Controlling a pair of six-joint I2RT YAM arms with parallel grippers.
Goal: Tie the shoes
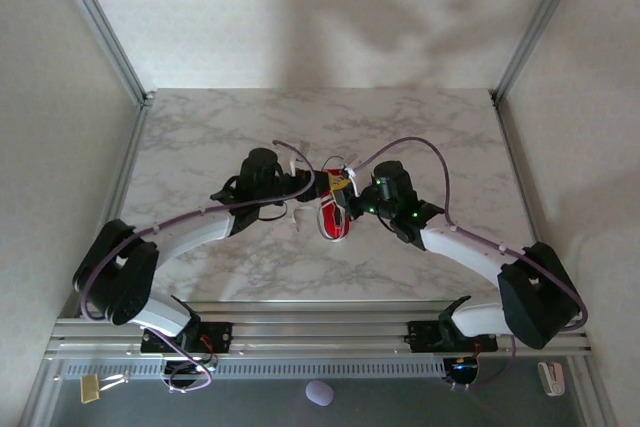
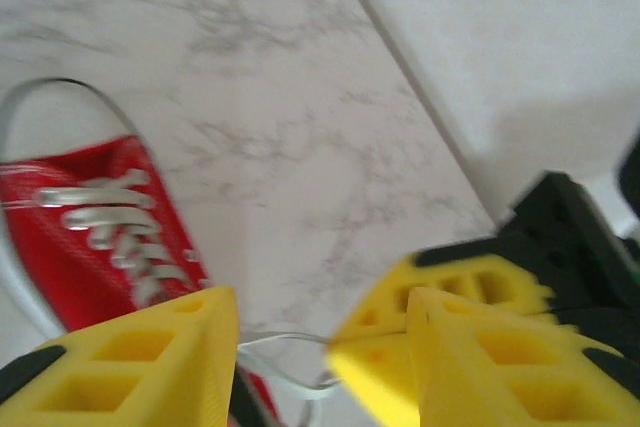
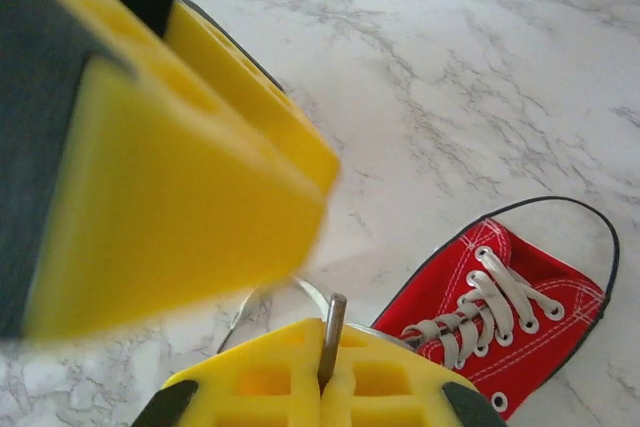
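Sneaker (image 1: 336, 215) sitting mid-worktop (image 1: 200, 147) between two pincers

Right pincer (image 3: 328, 347) is pinching a white lace (image 3: 270, 292) between its pressed-together fingers; left pincer (image 2: 322, 337) is hanging spread just beside it, over the sneaker's laces.

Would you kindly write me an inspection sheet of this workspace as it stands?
Surface: marble table, arm shadows on it.
Job's things: red shoe at centre, laced, no bow seen.
Clutter: pale ball in front of the near rail, off the table.
Grippers: left gripper open, beside the shoe; right gripper shut on a lace.
Cables: purple cables looping along both arms.
Surroundings: white walls, metal posts.
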